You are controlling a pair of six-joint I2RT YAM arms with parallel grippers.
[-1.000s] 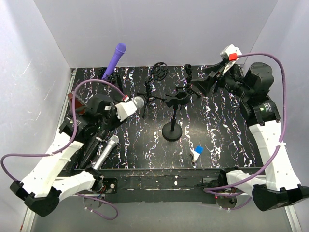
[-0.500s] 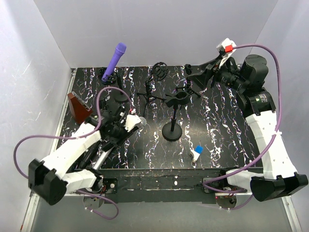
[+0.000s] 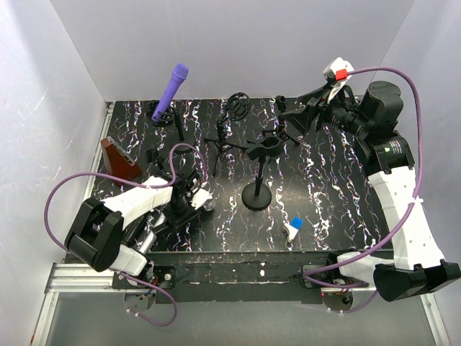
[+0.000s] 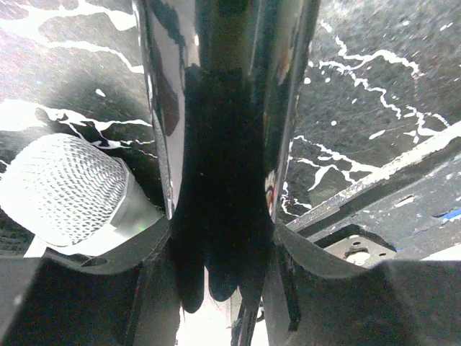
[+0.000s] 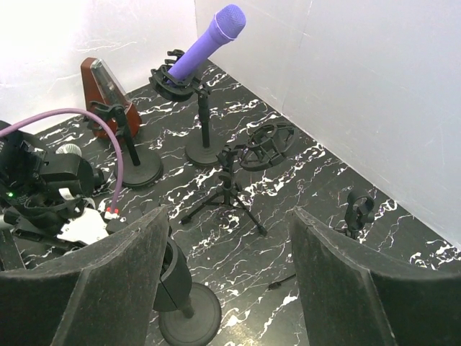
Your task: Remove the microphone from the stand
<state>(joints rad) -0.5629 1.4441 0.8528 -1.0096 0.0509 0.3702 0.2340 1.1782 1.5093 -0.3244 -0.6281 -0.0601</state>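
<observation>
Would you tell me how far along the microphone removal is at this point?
Done: the clip on the centre stand is empty. In hand: the left gripper, low at the near-left of the table, has its jaws closed on the black microphone. Left: probably release it and withdraw. The right gripper hangs open at the back, idle.

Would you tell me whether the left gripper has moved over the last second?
Yes. The left gripper, holding the microphone, moved toward the near edge, now level with the stand base.

Bright even light, blurry glare-streaked left wrist close-up
</observation>
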